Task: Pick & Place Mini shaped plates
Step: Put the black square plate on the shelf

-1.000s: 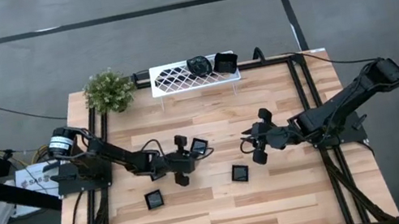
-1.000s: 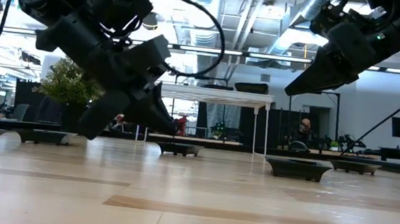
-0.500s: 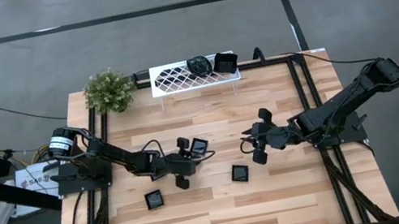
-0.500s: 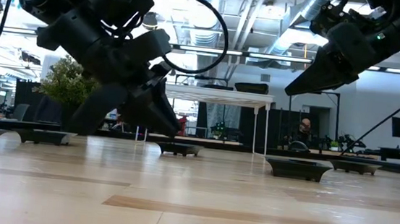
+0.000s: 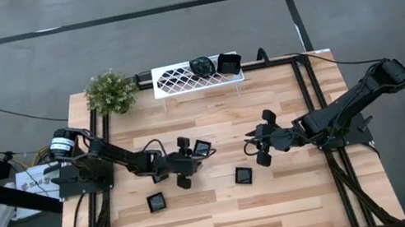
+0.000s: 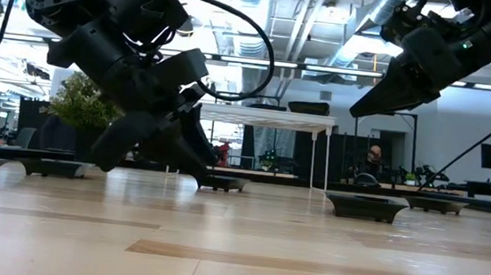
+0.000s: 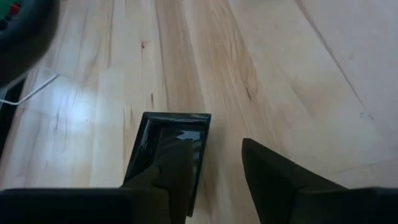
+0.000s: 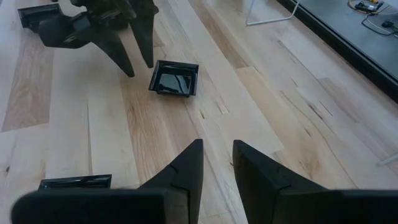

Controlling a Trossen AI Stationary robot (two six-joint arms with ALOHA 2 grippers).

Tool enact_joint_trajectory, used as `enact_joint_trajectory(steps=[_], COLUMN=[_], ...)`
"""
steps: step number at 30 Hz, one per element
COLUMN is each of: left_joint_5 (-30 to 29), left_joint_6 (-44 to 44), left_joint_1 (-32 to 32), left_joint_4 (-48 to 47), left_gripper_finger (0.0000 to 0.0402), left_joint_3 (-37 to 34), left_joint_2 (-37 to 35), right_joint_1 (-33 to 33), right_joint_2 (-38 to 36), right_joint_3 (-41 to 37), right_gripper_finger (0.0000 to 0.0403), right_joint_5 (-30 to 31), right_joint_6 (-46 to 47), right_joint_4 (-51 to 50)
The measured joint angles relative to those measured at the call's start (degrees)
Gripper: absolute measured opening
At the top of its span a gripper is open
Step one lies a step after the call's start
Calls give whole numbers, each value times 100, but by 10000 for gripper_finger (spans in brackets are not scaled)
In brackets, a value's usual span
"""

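the left gripper (image 5: pixel 181 162) has its fingers parted and released, hovering just beside a square black mini plate (image 5: pixel 203 148) flat on the worktop's middle. the right gripper (image 5: pixel 262 146), fingers slightly apart and holding nothing, hangs nearby. two more mini plates (image 5: pixel 243 175) lie toward the near edge; others sit on the white lattice rack (image 5: pixel 179 77) at the far edge.

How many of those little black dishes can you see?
7: two on the white rack at and, five on the table at. Others may be hidden.
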Motion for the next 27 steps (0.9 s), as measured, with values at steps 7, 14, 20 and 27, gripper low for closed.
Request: enact_joint_trajectory(steps=[7,14,20,27], left_joint_5=[165,190,221,112], left_joint_6=[-17,-17,29,169], left_joint_1=[116,173,314,326], left_joint_4=[2,32,417,313], left_gripper_finger=[137,135,126,115], left_joint_3=[-2,-2,13,-8], left_joint_2=[0,187,524,246], right_joint_1=[0,0,0,0], right_joint_2=[0,0,0,0], right_joint_3=[0,0,0,0], right_gripper_finger=[82,82,82,82], right_joint_5=[0,0,0,0], right_joint_6=[0,0,0,0], right_joint_4=[0,2,2,1])
